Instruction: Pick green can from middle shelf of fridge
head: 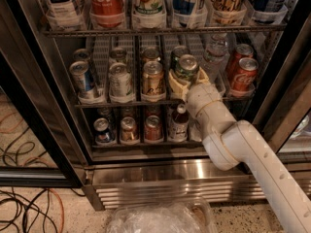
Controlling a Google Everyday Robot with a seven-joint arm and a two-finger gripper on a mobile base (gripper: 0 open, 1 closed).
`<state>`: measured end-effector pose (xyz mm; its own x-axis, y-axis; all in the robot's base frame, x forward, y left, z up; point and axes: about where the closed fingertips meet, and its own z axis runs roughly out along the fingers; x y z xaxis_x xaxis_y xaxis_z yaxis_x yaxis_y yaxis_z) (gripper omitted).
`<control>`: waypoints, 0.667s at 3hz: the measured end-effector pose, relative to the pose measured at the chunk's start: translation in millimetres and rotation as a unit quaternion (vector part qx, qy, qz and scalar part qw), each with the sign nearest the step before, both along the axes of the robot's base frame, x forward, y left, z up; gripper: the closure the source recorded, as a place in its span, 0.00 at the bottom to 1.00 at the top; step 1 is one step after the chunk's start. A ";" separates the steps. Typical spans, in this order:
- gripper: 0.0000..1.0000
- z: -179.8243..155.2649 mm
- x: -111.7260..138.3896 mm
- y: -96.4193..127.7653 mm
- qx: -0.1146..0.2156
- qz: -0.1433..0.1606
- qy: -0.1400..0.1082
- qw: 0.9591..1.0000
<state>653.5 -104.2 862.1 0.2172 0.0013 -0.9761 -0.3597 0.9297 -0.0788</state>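
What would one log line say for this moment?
claw: at green can | can: upright, lifted just above middle shelf | place: fridge
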 end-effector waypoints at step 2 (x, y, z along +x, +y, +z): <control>1.00 19.6 -2.0 -2.3 -0.010 0.010 -0.014 1.000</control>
